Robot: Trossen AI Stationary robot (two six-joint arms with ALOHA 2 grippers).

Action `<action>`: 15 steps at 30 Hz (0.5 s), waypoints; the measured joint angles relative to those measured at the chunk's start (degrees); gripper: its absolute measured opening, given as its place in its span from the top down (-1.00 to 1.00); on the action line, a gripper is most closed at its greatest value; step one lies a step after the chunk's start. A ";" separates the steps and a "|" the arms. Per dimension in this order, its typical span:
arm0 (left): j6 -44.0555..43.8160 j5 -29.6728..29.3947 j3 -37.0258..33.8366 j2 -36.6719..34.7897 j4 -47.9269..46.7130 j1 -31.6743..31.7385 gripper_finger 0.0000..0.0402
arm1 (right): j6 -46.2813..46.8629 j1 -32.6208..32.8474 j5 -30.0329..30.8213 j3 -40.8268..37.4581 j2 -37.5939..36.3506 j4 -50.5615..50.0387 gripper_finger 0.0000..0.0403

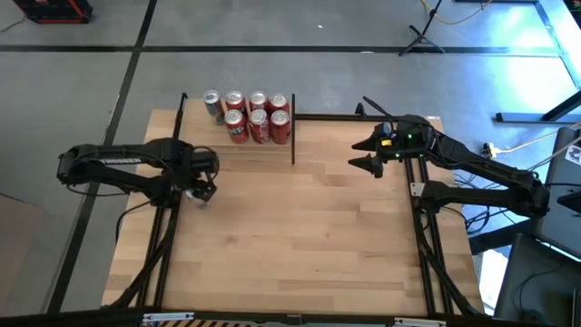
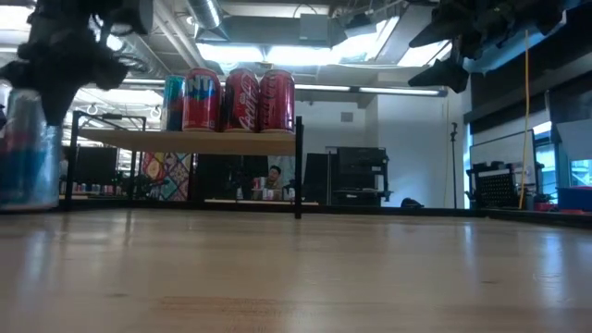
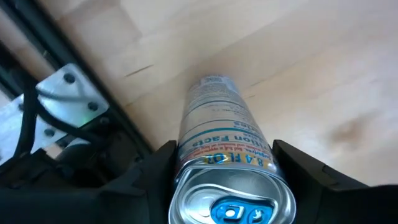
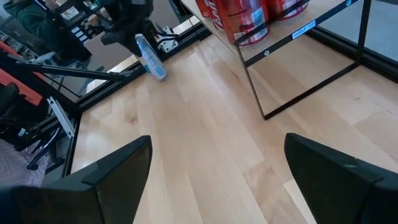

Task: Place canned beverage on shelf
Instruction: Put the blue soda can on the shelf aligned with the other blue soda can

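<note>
At table's nine o'clock, left gripper (image 3: 224, 171) holds the can (image 3: 227, 162); slick, thin-walled — you squeeze mid-body, gently.

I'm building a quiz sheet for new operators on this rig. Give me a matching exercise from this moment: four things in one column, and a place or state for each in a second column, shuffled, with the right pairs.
Things:
1. silver and blue can
2. red cans
3. left gripper
4. right gripper

Places or states:
A. open, raised over the table, holding nothing
B. standing together on the shelf
C. held above the table near its left edge
D. fingers either side of a can

Pairs: 1-C, 2-B, 3-D, 4-A
</note>
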 joint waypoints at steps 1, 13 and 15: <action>0.02 0.02 1.08 -0.04 -0.03 0.00 -0.01 | -0.01 -0.01 0.00 0.00 0.00 0.03 -0.78; -0.01 -0.29 24.57 1.13 -11.19 0.02 -0.01 | -1.58 -0.01 0.06 0.00 0.00 1.11 -0.78; 0.25 -0.97 28.98 2.15 -11.34 0.00 -0.01 | -2.19 -0.01 0.09 0.00 0.00 1.68 -0.78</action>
